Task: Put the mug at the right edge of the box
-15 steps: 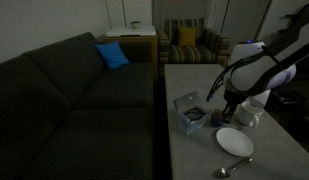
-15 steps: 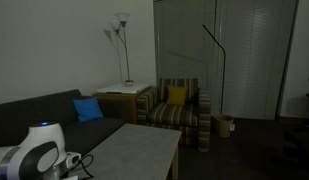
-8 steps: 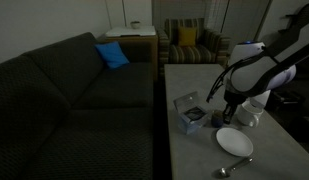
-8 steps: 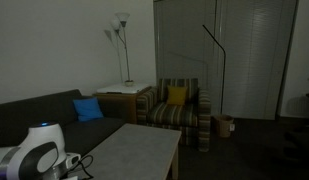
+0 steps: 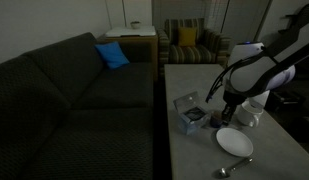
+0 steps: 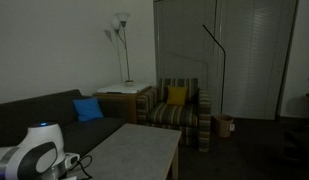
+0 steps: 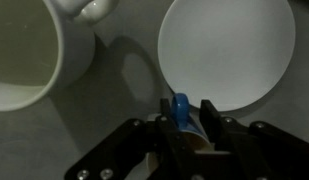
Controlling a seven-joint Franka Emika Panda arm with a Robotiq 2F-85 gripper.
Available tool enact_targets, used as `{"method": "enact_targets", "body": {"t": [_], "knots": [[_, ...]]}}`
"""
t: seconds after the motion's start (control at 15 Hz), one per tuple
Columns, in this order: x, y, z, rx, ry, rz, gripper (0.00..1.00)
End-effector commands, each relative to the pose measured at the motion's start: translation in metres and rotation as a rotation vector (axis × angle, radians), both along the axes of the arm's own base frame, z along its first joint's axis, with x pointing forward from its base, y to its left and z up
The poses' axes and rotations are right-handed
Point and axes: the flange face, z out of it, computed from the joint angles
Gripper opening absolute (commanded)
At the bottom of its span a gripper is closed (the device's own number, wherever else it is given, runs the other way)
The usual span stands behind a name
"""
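Observation:
In the wrist view the mug's blue handle [image 7: 181, 108] stands upright between my gripper's [image 7: 184, 112] black fingers, and its brownish inside [image 7: 199, 144] shows just below. The handle lies against one finger and a narrow gap separates it from the other, so the jaws are slightly open around it. In an exterior view the small dark mug [image 5: 216, 117] sits on the table right beside the white box [image 5: 186, 111], on the side towards the arm. My gripper [image 5: 228, 108] hangs directly over the mug. The box is out of the wrist view.
A large white cup [image 7: 29, 55] stands close beside the mug, and a round white plate [image 7: 226, 45] lies on the other side. In an exterior view the cup [image 5: 252, 112], the plate [image 5: 234, 141] and a spoon [image 5: 234, 168] share the grey table [image 5: 189, 80]. A dark sofa [image 5: 64, 100] runs alongside.

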Motion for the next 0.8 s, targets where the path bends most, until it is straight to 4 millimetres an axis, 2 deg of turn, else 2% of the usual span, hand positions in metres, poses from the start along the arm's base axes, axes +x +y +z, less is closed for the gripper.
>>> {"method": "enact_targets", "body": {"t": [0.0, 0.07, 0.13, 0.27, 0.4, 0.6, 0.73], "knots": [[0.001, -0.001, 0.001, 0.015, 0.006, 0.009, 0.59], [0.001, -0.001, 0.001, 0.013, 0.008, 0.010, 0.67], [0.000, 0.002, 0.001, 0.013, 0.034, 0.039, 0.69], [-0.003, 0.007, 0.000, -0.001, 0.080, 0.056, 0.83], [-0.012, 0.005, 0.005, -0.021, 0.200, 0.054, 0.96], [-0.018, 0.002, 0.022, -0.072, 0.281, 0.046, 1.00], [-0.013, 0.003, 0.037, -0.113, 0.283, 0.025, 1.00]]}}
